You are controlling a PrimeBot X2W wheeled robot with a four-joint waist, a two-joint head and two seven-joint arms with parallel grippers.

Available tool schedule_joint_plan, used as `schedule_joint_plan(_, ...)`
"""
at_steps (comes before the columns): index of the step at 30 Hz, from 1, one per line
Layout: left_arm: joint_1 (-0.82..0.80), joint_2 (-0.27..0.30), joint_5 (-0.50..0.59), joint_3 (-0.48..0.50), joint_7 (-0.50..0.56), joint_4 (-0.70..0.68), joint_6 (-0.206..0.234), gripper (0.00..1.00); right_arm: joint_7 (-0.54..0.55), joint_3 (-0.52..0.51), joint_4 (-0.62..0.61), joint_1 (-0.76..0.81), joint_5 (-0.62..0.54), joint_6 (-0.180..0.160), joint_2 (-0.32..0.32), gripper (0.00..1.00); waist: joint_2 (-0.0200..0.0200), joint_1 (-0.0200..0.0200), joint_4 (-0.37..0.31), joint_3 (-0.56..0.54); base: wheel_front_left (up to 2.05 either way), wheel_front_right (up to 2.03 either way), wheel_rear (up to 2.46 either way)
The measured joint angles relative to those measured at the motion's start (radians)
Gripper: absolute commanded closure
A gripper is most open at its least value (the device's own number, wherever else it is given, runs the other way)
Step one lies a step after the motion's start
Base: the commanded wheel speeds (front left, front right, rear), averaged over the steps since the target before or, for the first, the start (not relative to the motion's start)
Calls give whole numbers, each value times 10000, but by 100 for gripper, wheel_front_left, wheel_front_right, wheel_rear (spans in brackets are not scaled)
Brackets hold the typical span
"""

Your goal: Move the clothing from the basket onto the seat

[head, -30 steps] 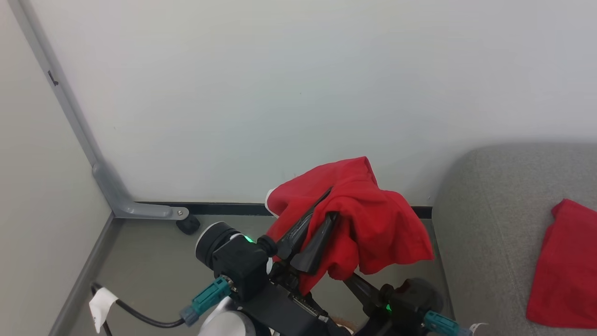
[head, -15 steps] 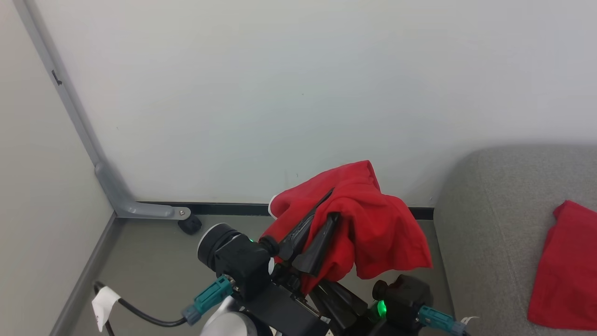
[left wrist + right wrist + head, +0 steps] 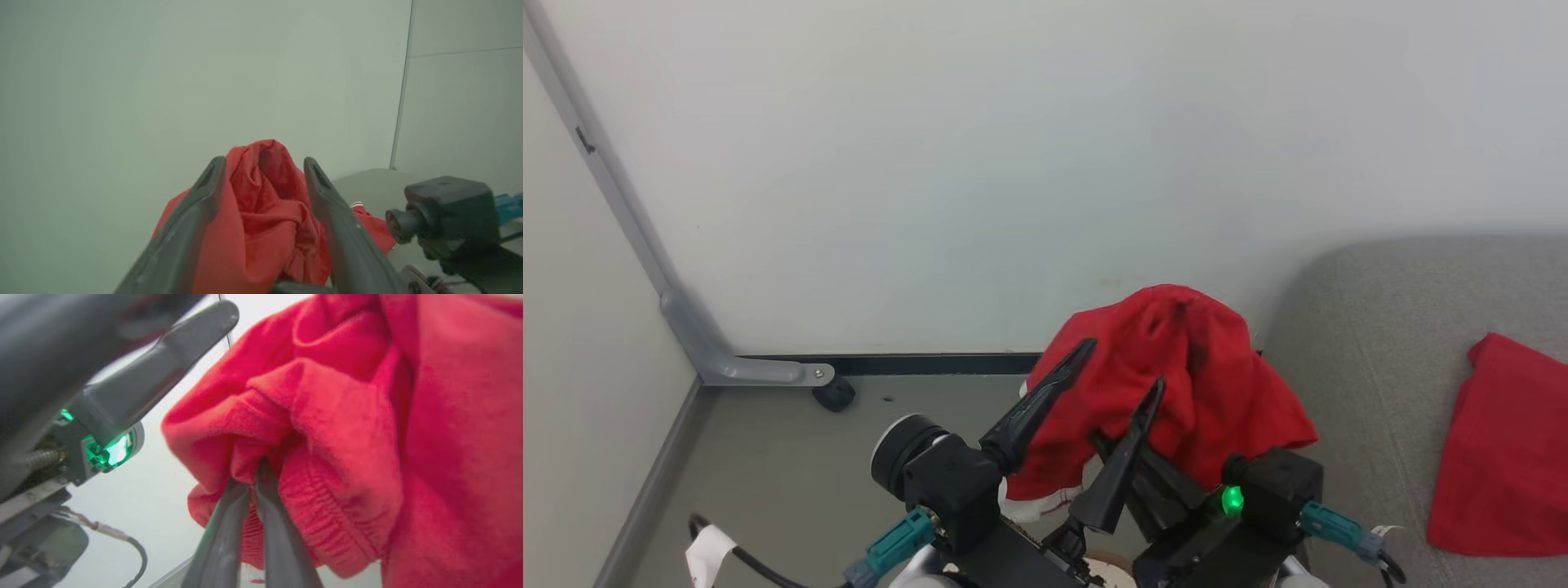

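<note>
While clamped shut on a bunched fold of the red garment [image 3: 1201, 384], holds it aloft with the right pincer [image 3: 255, 473], just off the left corner of the seat [image 3: 1372, 343]. Flanks the cloth with the left pincer [image 3: 1123, 366], spread wide, gripping nothing. Has open floor [image 3: 792, 457] and wall [image 3: 1013, 163] left of the seat. Crops a second red garment [image 3: 1494, 457] lying on the seat. Points both pincers forward, roughly level.
</note>
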Motion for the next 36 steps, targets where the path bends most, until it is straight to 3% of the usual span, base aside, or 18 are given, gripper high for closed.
schedule_joint_plan(7, 306, 79, 65, -295, 123, -378, 73, 0, -198, -815, 138, -5, -12, -222, -654, 100, 1, -1, -229, 133, 0, 0, 0)
schedule_joint_plan(18, 1374, 803, 472, -742, 311, -736, 251, 0, -531, -2015, 171, -143, -27, -773, -1383, 100, 1, 0, -564, 357, 0, 0, 0)
schedule_joint_plan(31, 1762, 1220, 978, -1064, 368, -1070, 305, 0, -706, -3122, -134, -372, -31, -1296, -1894, 100, 1, 0, -1267, 1013, 0, 0, 0)
schedule_joint_plan(36, 1776, 1235, 1043, -1229, 368, -1177, 288, 0, -779, -3532, -138, -746, -15, -1333, -2127, 100, 1, 0, -1542, 1426, 0, 0, 0)
